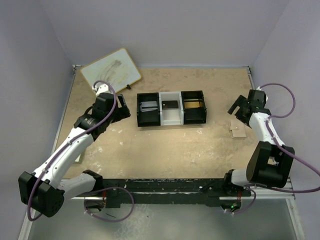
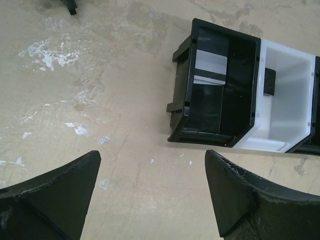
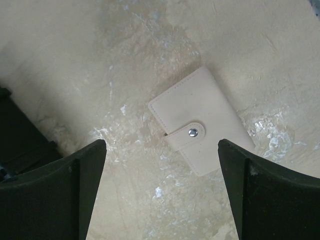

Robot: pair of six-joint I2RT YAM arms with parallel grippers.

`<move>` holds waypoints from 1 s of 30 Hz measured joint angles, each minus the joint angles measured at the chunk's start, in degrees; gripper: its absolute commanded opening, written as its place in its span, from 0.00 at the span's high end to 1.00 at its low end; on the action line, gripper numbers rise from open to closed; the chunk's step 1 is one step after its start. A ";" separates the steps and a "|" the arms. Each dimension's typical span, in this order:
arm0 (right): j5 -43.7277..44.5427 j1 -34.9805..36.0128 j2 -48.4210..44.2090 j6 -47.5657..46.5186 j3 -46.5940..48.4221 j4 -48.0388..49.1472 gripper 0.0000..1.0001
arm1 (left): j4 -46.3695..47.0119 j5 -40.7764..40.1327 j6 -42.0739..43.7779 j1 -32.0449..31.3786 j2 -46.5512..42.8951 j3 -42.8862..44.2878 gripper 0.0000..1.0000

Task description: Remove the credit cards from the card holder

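Under your right gripper (image 3: 161, 143), the card holder (image 3: 200, 127) is lying closed and snapped on the table (image 1: 165, 150).
Both grippers are hanging with fingers spread wide, gripping nothing; your left gripper (image 2: 152, 152) is hovering just short of the tray (image 2: 200, 136). Farther back, a silvery credit card (image 2: 210, 67) is resting in its left black compartment and a dark credit card (image 1: 170, 105) is sitting in the white middle one.

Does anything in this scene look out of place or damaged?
The whiteboard lies askew in the far left corner, smeared with grey marks. The table is scuffed with white patches. The card holder lies at an angle, snapped shut, with no visible damage.
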 measured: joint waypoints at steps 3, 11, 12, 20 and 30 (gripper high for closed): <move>-0.57 -0.85 2.43 0.92 -0.74 1.07 0.09 | -0.31 -0.11 0.61 -0.48 -0.85 -0.72 0.17; -0.66 -1.38 11.56 1.31 -1.03 4.31 0.27 | -1.14 -1.73 3.13 -0.85 -6.51 -1.51 0.16; -0.68 -1.38 12.74 1.25 -1.07 4.46 0.30 | -1.07 -1.77 3.50 -0.85 -7.45 -1.75 0.16; -2.34 -2.34 12.20 -0.37 -3.69 7.63 0.56 | 0.20 -2.16 4.61 -0.90 -12.57 -3.65 0.16; -11.43 9.62 3.93 4.50 -13.53 13.66 0.65 | 1.29 -2.19 4.48 -0.90 -12.57 -3.85 0.16</move>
